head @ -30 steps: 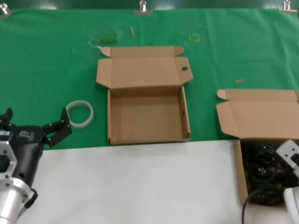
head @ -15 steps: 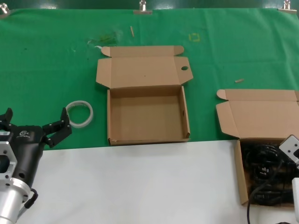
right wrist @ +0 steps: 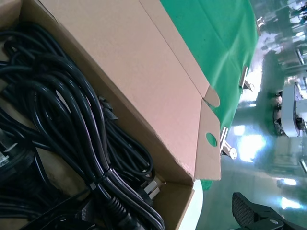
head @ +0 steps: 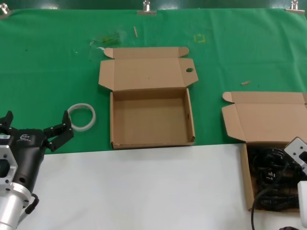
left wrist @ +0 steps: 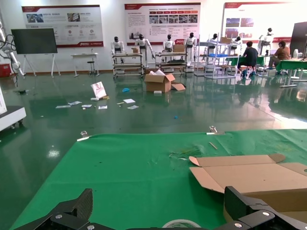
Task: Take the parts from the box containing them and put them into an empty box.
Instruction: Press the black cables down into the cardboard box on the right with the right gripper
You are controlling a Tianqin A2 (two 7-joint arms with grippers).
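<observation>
Cords (head: 271, 177), black and coiled, fill the box containing them (head: 248, 184) at the near right corner of the tabletop (head: 144, 187), lid open; right wrist view shows the tangle (right wrist: 72, 139) up close with one plug (right wrist: 149, 188) by the far wall. Right gripper (head: 300, 155) sits just over that box's right side; only its housing shows in the head view and one dark fingertip (right wrist: 256, 211) in its wrist view, but the fingers are wide apart. Left gripper (head: 36, 127) is parked at the near left, fingers (head: 60, 132) spread wide, holding nothing. White tape ring (head: 81, 117) lies just beyond those fingers on the green cloth (head: 48, 62). Empty box (head: 151, 120), with a hole in its lid flap (head: 189, 70), sits mid-table, well to the right of the left fingers, nothing between it and the cord box.
</observation>
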